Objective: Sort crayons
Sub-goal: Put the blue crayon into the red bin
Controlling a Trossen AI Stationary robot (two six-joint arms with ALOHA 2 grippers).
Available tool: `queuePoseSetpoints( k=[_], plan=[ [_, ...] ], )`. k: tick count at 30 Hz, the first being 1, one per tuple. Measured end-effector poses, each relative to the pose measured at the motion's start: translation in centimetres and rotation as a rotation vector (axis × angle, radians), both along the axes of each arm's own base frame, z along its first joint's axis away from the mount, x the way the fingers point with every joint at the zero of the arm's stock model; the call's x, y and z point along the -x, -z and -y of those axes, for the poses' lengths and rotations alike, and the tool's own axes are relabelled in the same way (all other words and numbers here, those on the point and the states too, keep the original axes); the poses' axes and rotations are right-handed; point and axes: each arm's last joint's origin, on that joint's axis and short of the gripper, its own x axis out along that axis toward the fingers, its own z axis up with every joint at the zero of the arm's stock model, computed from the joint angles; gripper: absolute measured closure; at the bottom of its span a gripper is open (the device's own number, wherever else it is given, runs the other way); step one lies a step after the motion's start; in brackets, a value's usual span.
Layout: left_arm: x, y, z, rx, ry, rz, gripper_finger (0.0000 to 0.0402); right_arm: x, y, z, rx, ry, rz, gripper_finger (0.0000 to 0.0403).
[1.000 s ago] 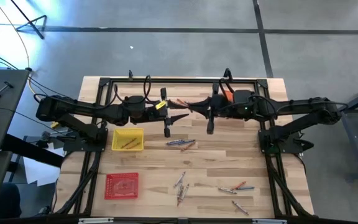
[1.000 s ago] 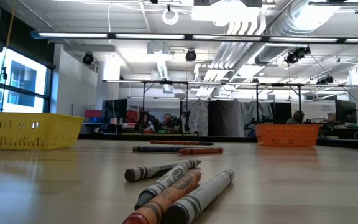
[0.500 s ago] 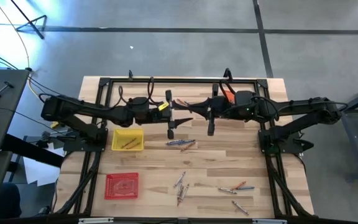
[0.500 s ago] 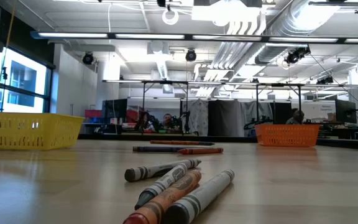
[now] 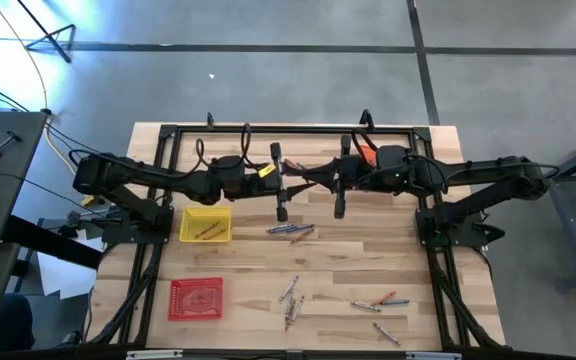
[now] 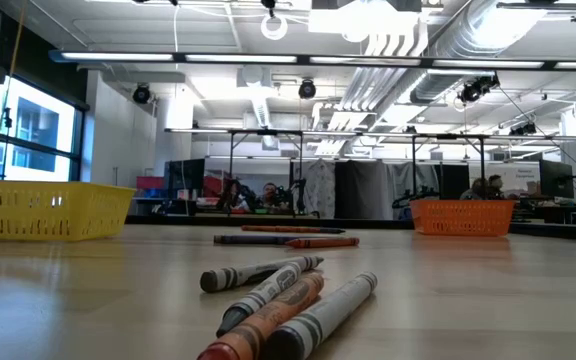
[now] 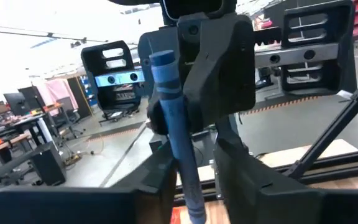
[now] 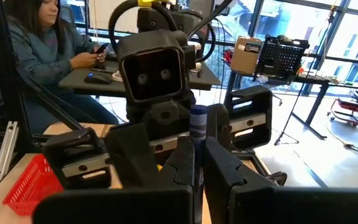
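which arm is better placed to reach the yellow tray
Left: the yellow tray lies on its side, close to the left gripper; the right gripper, shut on the blue crayon, is farther off.

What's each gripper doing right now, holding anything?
Left gripper: closing on a blue crayon, mid-air.
Right gripper: shut on the same crayon's other end.

I'm seeing a grey concrete floor (image 5: 288,90) around the wooden table (image 5: 368,260), bright ceiling strip lights (image 6: 298,60) overhead.

Blue crayon (image 7: 178,134), yellow tray (image 5: 206,224), red tray (image 5: 196,298), orange tray (image 6: 463,216), pale striped wooden table (image 5: 368,255), possibly grey crayons (image 6: 318,313).
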Motion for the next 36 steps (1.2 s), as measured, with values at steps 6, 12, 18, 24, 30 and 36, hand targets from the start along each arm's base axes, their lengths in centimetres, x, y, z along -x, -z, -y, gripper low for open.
queuePoseSetpoints(
  k=[6,12,18,24,30,36],
  plan=[
    [0.0,0.2,-0.3,0.035,-0.006,-0.022,0.0392,0.0,0.0,0.0,0.008,-0.005,-0.005,0.0402],
    [0.0,0.3,-0.4,0.046,-0.008,-0.026,0.0396,0.0,0.1,0.0,0.004,0.001,-0.006,0.0402],
    [0.0,0.3,-0.4,0.053,-0.006,-0.033,0.0396,0.0,0.2,0.0,-0.017,0.002,-0.016,0.0372],
    [0.0,0.5,-0.4,0.052,-0.006,-0.053,0.0396,1.0,-0.1,0.1,-0.024,0.010,-0.040,0.0291],
    [0.6,0.2,-0.5,0.071,-0.046,-0.088,0.0397,4.7,-1.0,0.6,-0.081,0.124,-0.108,0.0229],
    [4.4,-0.1,0.4,0.265,-0.117,-0.342,0.0388,7.7,0.8,0.8,-0.270,0.238,-0.343,0.0219]
  ],
)
